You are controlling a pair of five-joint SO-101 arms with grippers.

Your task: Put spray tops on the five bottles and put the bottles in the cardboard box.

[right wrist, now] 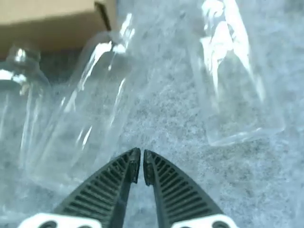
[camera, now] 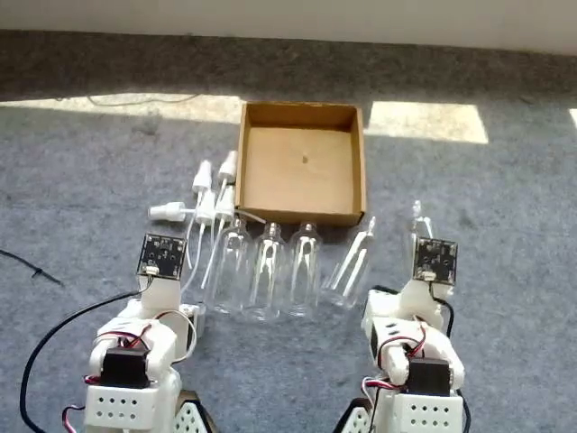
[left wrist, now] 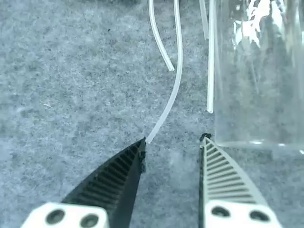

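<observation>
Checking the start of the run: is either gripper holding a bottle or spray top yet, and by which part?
Nothing is held. The left gripper is open and empty; the right gripper is shut on nothing.

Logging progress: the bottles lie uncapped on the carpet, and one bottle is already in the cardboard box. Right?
No: the cardboard box holds no bottle, as the high view shows. The bottles do lie uncapped on the carpet, all outside the box.

Rightmost bottle [camera: 418, 221] partly hidden behind right arm [camera: 411, 336]; leftmost bottle [left wrist: 256, 71] cut by left wrist view's edge
</observation>
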